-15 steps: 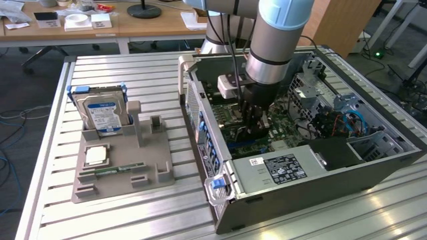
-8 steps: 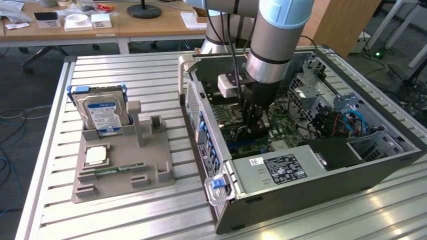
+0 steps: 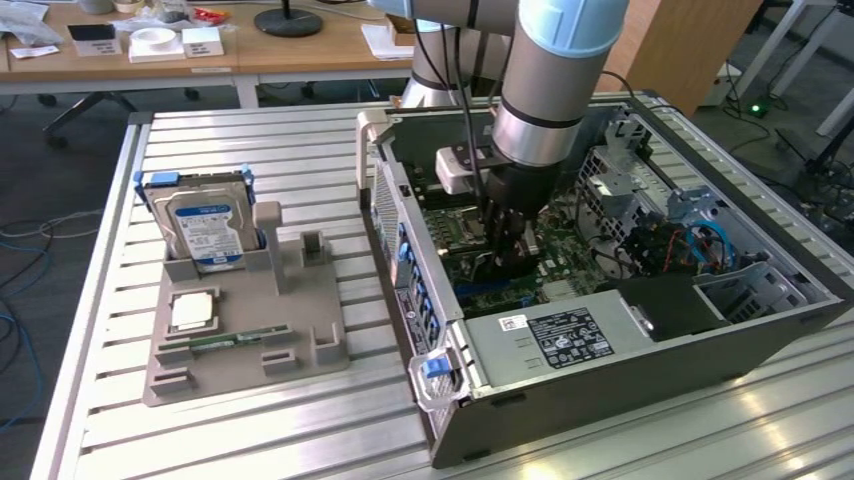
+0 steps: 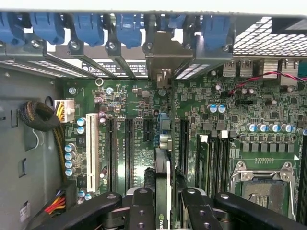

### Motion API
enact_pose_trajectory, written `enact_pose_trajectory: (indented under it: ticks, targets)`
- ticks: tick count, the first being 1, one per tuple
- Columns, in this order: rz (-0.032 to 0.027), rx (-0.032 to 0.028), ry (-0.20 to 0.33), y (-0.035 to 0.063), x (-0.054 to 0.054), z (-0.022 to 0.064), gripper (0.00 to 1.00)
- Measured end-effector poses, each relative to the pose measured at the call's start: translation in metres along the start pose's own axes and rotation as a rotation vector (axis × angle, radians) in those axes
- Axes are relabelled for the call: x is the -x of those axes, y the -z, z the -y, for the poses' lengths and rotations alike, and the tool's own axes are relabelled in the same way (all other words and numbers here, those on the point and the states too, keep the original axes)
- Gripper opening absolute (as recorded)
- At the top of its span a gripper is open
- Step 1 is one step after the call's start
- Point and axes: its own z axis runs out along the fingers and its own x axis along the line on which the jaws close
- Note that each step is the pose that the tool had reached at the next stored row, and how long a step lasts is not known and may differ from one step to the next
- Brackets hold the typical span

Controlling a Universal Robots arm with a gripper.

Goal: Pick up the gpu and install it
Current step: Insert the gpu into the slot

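Observation:
Inside the open computer case (image 3: 400,215), my gripper (image 3: 507,250) hangs straight down over the green motherboard (image 3: 567,255). The wrist view has my gripper (image 4: 163,203) shut on the gpu (image 4: 162,167), a thin card seen edge-on between the two black fingers (image 4: 143,206). The card stands upright over the board, in line with the long black expansion slots (image 4: 129,148). Its pale metal bracket (image 4: 163,60) reaches the rear slot openings, under the blue latches (image 4: 129,26). Whether the card's edge is seated in a slot cannot be made out.
A grey parts holder (image 3: 240,330) on the slatted table at the exterior view's left carries a hard drive (image 3: 207,225), a memory stick (image 3: 234,340) and a small square chip (image 3: 194,312). The power supply (image 3: 554,335), drive cage (image 3: 747,290) and cable bundle (image 4: 41,117) crowd the case.

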Motion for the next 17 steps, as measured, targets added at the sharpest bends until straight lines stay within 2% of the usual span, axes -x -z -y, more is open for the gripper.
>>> enact_pose_trajectory:
  ticks: [6, 17]
  targets:
    - [-0.0041, -0.0001, -0.016, 0.0001, -0.0004, 0.0000, 0.26]
    - [-0.0038, -0.0003, -0.018, -0.0023, -0.0004, -0.0001, 0.26]
